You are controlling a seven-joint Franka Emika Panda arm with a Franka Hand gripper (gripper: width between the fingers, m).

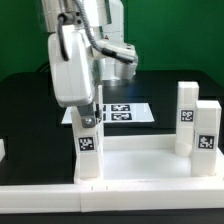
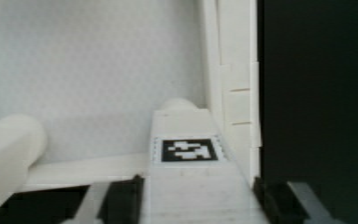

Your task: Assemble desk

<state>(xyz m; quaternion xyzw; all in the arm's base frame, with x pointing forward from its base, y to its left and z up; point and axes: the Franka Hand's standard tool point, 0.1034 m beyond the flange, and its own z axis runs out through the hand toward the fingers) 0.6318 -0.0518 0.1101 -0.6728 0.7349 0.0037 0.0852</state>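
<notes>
Step in hand: seating a leg (image 1: 88,150) into the corner socket of the tabletop (image 1: 140,160) on the exterior view's left. This is a judgement from the pose; the arm stands straight over that corner.
Gripper (image 1: 86,118): comes down on top of the upright leg. In the wrist view the two fingertips (image 2: 114,200) flank the tagged leg (image 2: 190,150), one on each side.
Jaws: narrow, apparently closed on the leg's sides. Actual contact is not clear in either view.
Leg in hand: upright, tag facing the exterior camera, foot at the tabletop's near corner rim. Whether it is fully seated cannot be told.
Doing it well: hold the leg vertical, press or turn it straight along its axis, and avoid side load that could tilt it in the socket. Release only once it stands without leaning.
Tabletop: lies flat, rim up, across the front of the table (image 1: 25,95).
Other legs: two more stand upright at the exterior view's right, the nearer one (image 1: 206,145) and the farther one (image 1: 187,115), both well apart from the gripper.
Marker board (image 1: 125,113): flat on the table behind the tabletop, near the arm's base.
In the way: another upright leg close behind the working corner. The tabletop's rim beside the leg limits sideways room.
</notes>
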